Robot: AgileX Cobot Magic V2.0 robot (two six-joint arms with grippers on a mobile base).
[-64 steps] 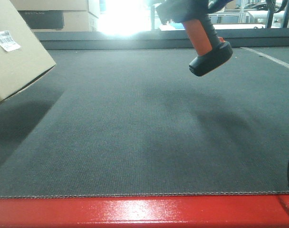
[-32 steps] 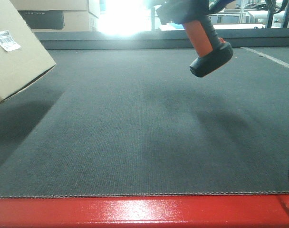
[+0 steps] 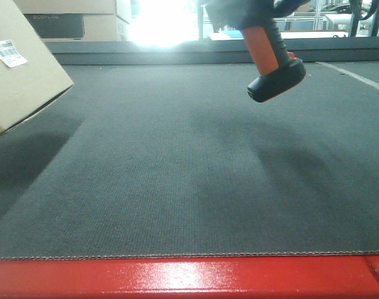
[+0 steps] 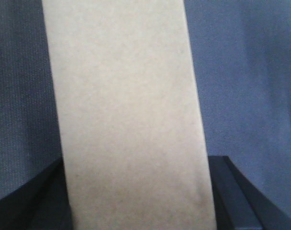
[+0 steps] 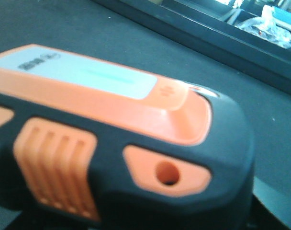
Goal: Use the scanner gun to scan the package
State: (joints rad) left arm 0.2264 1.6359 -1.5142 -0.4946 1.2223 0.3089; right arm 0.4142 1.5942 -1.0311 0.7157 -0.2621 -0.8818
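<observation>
- The plain tan cardboard package (image 3: pixel 21 75) is hanging tilted at the left edge of the front view, lifted clear of the dark grey woven mat (image 3: pixel 177 174). Its small white barcode label (image 3: pixel 7 53) is facing the camera side, near the top.
- The left gripper (image 4: pixel 138 196) is clamping this package. In the left wrist view the cardboard face is running between two dark fingers (image 4: pixel 241 196) that flank it at the bottom.
- The orange and black pistol-shaped scanner gun (image 3: pixel 273 59) is hanging in the air at upper right, well apart from the package, with its flat black foot pointing down and to the right.
- The right gripper's fingers are not showing in any view. The scanner gun is filling the right wrist view and floating off the mat, so I am judging it grasped.
- Change over the last second: the package and label are sitting exactly where they were. The scanner gun's foot is drifting only slightly, and its head is now blurring at the top of the frame.
- Meaning: the arm is making small aiming adjustments rather than a real approach.
- The label is still far from the scanner gun, so the scan itself appears not yet done.
</observation>
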